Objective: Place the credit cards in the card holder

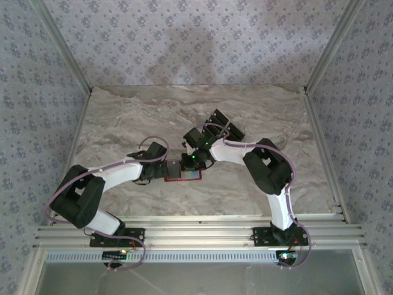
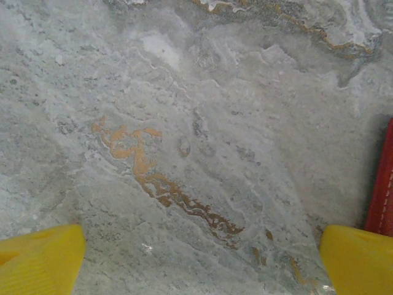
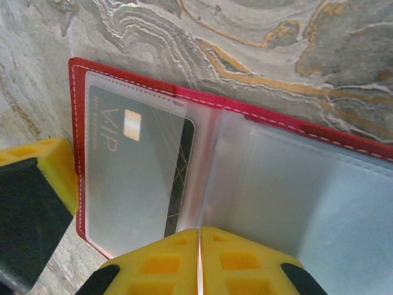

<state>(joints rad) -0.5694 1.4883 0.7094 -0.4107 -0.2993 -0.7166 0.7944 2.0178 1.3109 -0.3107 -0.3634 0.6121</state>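
1. Across the whole workspace lies the marble table (image 1: 123, 123), grey veined with orange, with both arms bent in toward its middle.
2. The left arm (image 1: 116, 175) reaches in from the near left and the right arm (image 1: 270, 169) from the near right. Their wrists come close together over the card holder (image 1: 184, 177).
3. The card holder lies open and flat near the centre of the table. The right wrist view shows its red stitched border framing clear plastic sleeves.
4. The loose credit cards (image 1: 226, 126) sit as a small dark cluster just beyond the right wrist, apart from the card holder (how many there are cannot be told).
5. One black card (image 3: 123, 166), printed "VIP" with a chip, sits inside the left-hand sleeve.
6. The right gripper (image 3: 199, 258) is clenched. Its yellow fingers (image 3: 245, 264) meet at a thin seam, and a clear leaf of the card holder appears to be pinched at the fold.
7. The left gripper (image 2: 196, 261) is released, its fingers spread wide over bare marble. Its right finger (image 2: 359, 258) is just beside the card holder's red edge.
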